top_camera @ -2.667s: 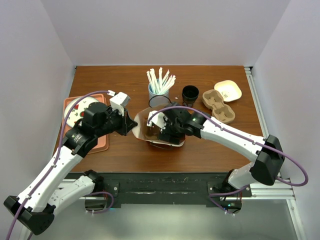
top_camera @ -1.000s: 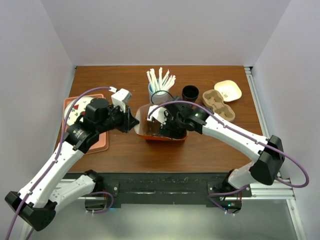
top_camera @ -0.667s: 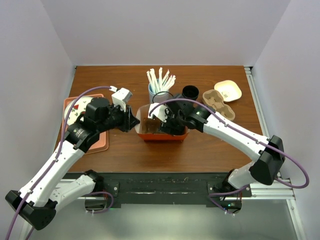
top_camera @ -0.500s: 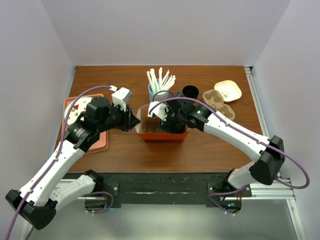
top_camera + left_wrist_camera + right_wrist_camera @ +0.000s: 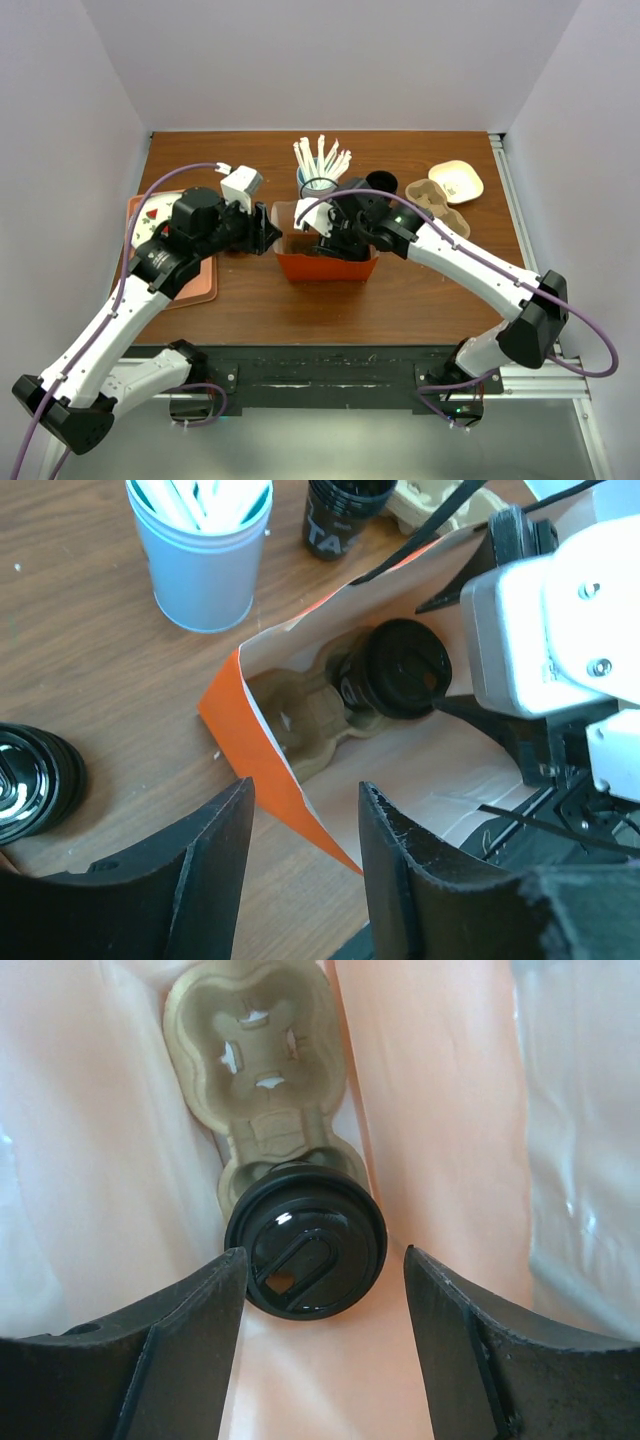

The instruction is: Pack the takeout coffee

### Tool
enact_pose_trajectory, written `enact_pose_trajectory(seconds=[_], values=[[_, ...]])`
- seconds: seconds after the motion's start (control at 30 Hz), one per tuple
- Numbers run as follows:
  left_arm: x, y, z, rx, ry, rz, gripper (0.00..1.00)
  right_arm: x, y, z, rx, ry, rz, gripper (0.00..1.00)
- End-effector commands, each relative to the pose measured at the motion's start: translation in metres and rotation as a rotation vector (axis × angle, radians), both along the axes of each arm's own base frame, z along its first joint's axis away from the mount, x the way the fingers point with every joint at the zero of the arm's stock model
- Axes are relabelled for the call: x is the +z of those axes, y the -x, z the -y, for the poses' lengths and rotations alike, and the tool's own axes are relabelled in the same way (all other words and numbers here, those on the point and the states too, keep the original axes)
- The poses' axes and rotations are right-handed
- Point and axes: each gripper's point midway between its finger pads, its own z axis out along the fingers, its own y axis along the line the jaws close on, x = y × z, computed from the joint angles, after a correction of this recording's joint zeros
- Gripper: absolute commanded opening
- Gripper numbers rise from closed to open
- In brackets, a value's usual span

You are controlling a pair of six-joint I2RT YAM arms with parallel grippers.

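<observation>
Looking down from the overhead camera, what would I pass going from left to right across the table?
Tray → cup of straws → black cup → cream dish. The orange bag and the cardboard cup carrier overlap these, so they are left out.

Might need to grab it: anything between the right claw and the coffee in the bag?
Nothing visible. The right claw is open right above the takeout coffee, seated in the pulp cup carrier inside the orange bag; bag walls stand clear on both sides.
</observation>
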Motion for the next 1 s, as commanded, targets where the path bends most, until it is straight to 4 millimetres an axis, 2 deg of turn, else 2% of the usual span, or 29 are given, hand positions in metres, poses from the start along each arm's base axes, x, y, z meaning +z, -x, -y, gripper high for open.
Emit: enact_pose_trajectory(seconds=[0.0, 0.4, 0.67, 0.97], values=[[0.037, -0.013, 0.002, 0.018, 0.040, 0.117, 0.51, 0.018, -0.004, -0.009, 0.018, -0.041, 0.017, 0.67], [0.045, -0.018, -0.005, 0.052, 0.027, 0.153, 0.54, 0.044, -0.017, -0.016, -0.001, -0.110, 0.047, 0.61], [0.050, -0.020, -0.005, 0.056, 0.029, 0.171, 0.56, 0.060, -0.017, -0.013, -0.015, -0.136, 0.076, 0.58], [0.054, -0.022, -0.002, 0.050, 0.041, 0.185, 0.56, 0.074, -0.025, -0.009, -0.022, -0.148, 0.108, 0.49]])
